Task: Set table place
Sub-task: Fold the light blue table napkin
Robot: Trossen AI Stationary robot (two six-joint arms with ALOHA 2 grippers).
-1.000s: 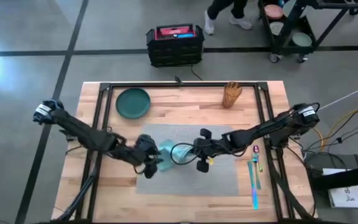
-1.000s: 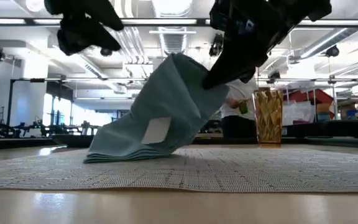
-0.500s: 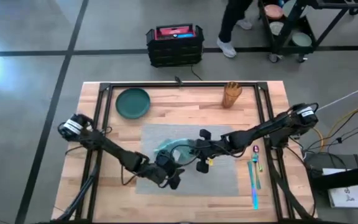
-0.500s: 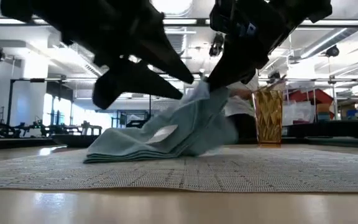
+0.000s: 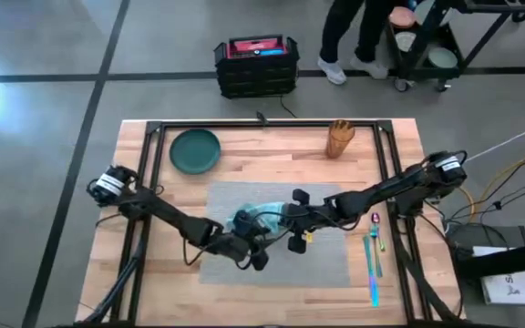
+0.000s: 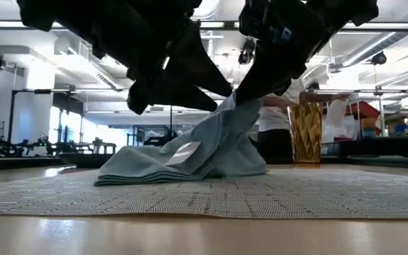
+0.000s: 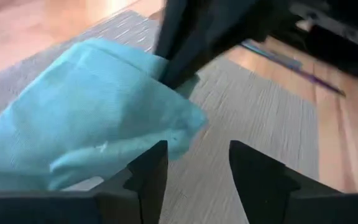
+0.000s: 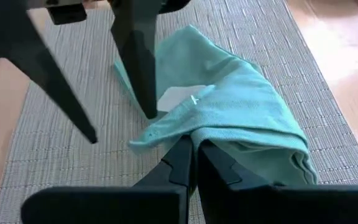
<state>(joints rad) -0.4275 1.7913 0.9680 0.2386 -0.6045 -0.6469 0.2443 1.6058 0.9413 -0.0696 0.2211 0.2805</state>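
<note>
The right gripper (image 8: 194,155) had its jaws pressed together on a raised fold of the teal napkin (image 8: 229,112), pinching one edge of the cloth above the placemat (image 8: 73,155). The left gripper (image 7: 194,165) had its jaws spread apart, empty, just beside the loose corner of the same napkin next to the right gripper's grip, with one finger (image 8: 135,68) nearly touching the cloth.

The napkin lay near the middle of the placemat, on the table (image 5: 153,273), partly lifted on the right gripper's side and resting in flat layers on the other. It appeared light, soft and limp; it would sag and unfold under its own weight, so a grip on a folded edge or corner, taking all the layers, seemed best. The weave looked non-slippery and not fragile.

The napkin was teal, folded in several layers, with a small white tag. The placemat was grey, woven, flat and rectangular. A dark green plate (image 5: 195,150), an amber glass (image 5: 340,138) and cutlery (image 5: 373,260) stood well apart from the napkin
</note>
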